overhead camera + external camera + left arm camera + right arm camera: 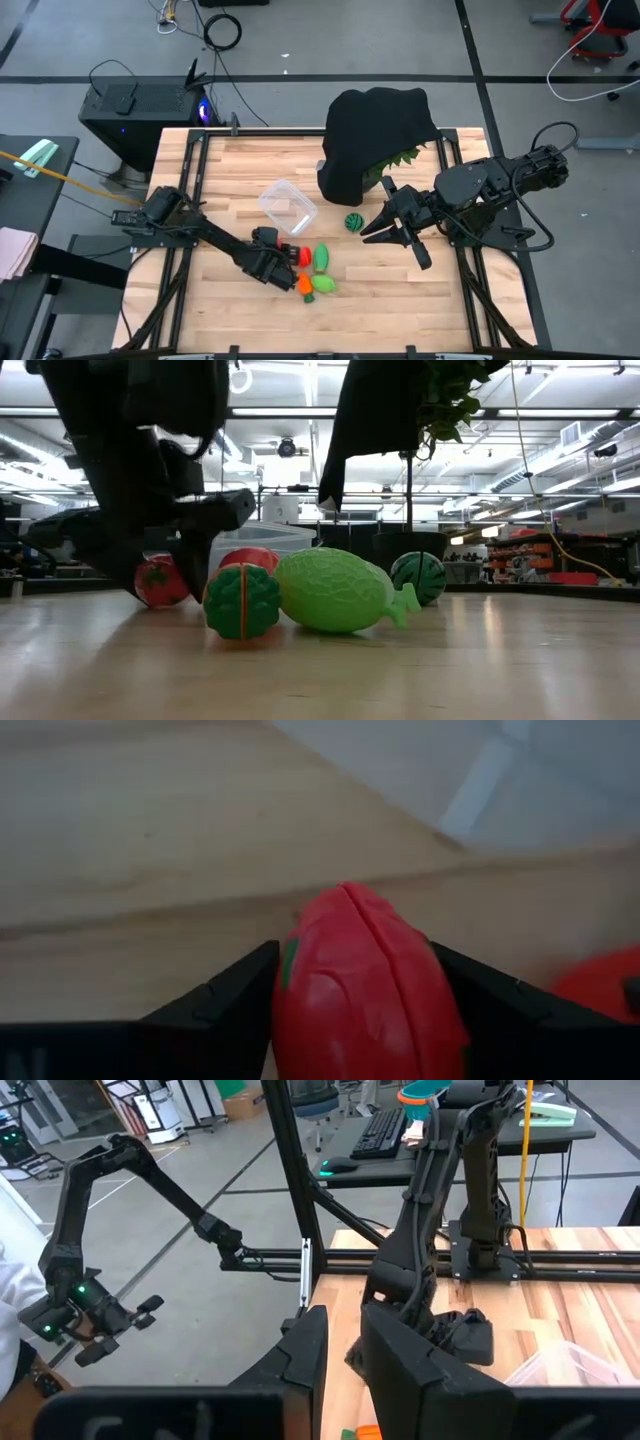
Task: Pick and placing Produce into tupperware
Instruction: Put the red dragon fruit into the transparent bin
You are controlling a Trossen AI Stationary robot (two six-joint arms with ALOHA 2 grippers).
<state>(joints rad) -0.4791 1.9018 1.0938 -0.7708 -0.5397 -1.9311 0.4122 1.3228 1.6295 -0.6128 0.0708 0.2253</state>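
On a slatted wooden table point(230, 165), the clear tupperware point(288, 206) serves as the reference for everything else. Beyond it, toward the table's far edge, a black cloth point(375, 135) drapes over spiky green leaves point(400, 160), the bulkiest thing on the surface. Just off the box toward the right arm's side lies a dark-green striped ball point(353, 221), alone on the wood. On the near side of the box the rest of the produce is bunched together: a light green fruit point(321, 258), a second light green piece point(323, 285) and an orange piece point(304, 285), all close enough to crowd one another. From table height, the large light green fruit point(335, 591) and a ribbed green-and-red piece point(243, 601) sit in front of the box point(262, 540), partly screening it.

The left gripper point(288, 259) reaches in low from the table's left edge, its arm stretched diagonally, and stops just near-side of the tupperware at the edge of the cluster. Its fingers point(215, 1005) are clamped on either side of a red toy point(365, 990), which rests against the wood.

The right gripper point(393, 232) hangs well to the right of the box, past the striped ball, with its fingers point(305, 1355) drawn nearly together and holding nothing.
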